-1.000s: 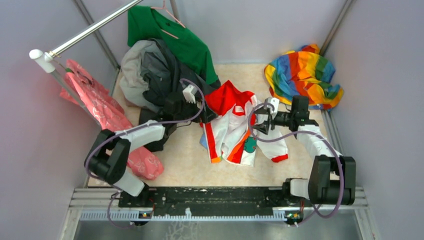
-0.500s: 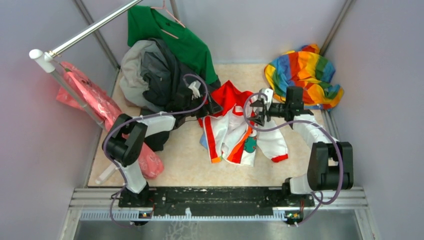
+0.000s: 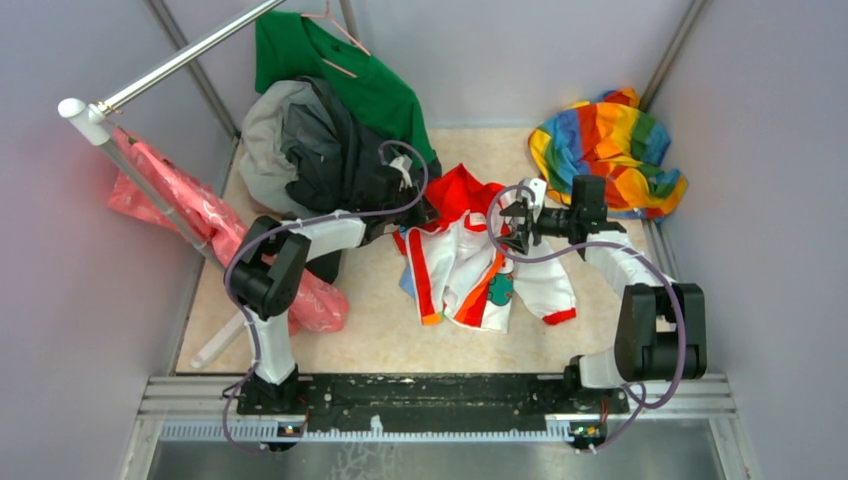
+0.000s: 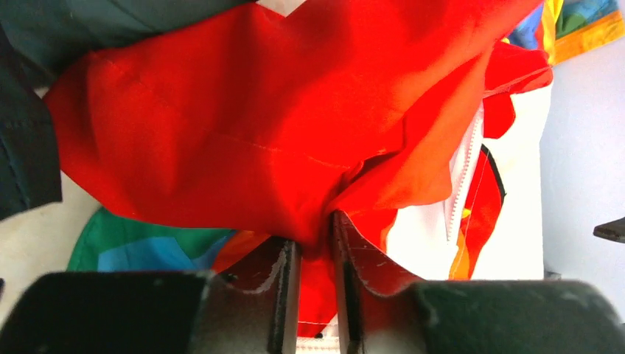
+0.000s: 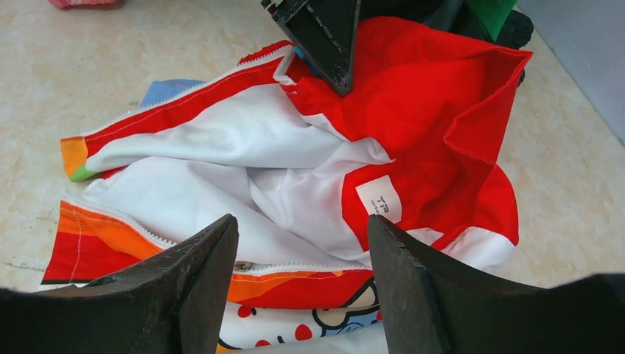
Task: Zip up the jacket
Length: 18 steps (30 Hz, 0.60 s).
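**Left pincer bites the red hood, right one hangs wide**

We look down on the table [image 3: 380,325], and the jacket [image 3: 470,270] lies open in the middle of the overhead frame. Its white lining faces up, its red hood [image 3: 458,192] points toward the top, and its striped edges point toward the bottom.

The left gripper [image 4: 313,232] reaches in from left of centre. On its own camera we see the two dark fingers [image 4: 281,295] drawn narrow, with a fold of red hood cloth bunched between them. It has the jacket by the hood. To the right of that fold, a line of white zipper teeth [image 4: 461,181] runs down the front edge, unjoined.

The right gripper [image 5: 301,221] has its jaws standing wide with nothing between them. It is poised over the white lining in the lower middle of its view, and we cannot tell whether the tips touch the cloth. Below them an orange-red strip [image 5: 280,284] crosses the frame. A small white label [image 5: 383,203] sits on the red cloth to the right. At the top edge of that view, the other arm's black fingertip pins the hood.

Around the edges of the overhead shot:
- A rainbow cloth [image 3: 605,150] is heaped at upper right, apart from the jacket.
- A dark grey garment [image 3: 320,150] and a green shirt [image 3: 345,75] pile up at upper left.
- A pink cloth [image 3: 200,230] sits at the left under a metal rail [image 3: 180,55].
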Tool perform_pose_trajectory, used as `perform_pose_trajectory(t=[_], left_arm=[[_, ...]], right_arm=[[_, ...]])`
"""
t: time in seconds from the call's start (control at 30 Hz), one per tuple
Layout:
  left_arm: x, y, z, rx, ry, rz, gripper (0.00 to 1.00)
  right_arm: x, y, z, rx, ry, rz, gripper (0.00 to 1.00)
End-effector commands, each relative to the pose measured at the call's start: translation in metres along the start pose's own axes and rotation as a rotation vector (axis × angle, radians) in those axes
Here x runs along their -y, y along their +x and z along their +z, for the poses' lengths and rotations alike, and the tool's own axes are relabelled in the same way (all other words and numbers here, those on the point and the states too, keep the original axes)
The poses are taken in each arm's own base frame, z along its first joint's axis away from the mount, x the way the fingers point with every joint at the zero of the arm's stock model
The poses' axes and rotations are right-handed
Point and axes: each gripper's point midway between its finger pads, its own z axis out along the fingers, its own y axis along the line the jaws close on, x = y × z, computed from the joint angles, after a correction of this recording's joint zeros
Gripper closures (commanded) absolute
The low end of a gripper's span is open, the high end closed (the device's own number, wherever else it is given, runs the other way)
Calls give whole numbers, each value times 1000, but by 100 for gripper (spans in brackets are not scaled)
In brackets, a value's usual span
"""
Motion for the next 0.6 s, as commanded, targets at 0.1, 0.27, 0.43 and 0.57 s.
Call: perform_pose_trajectory(t=[0.1,0.27,0.43,0.57], left_arm=[[8,-31,-10,67,-30,159,84],[21,-34,-23,81,35,251,99],[30,-36,-36,91,78,336,100],[39,-35,-50,91,123,416,100]], right_arm=[[0,-18,-2,42,-2,-64,35],[-1,-19,-3,44,-2,-60,35],[-1,-21,-5,48,1,-60,35],[-3,-24,-6,57,-5,-56,35]])
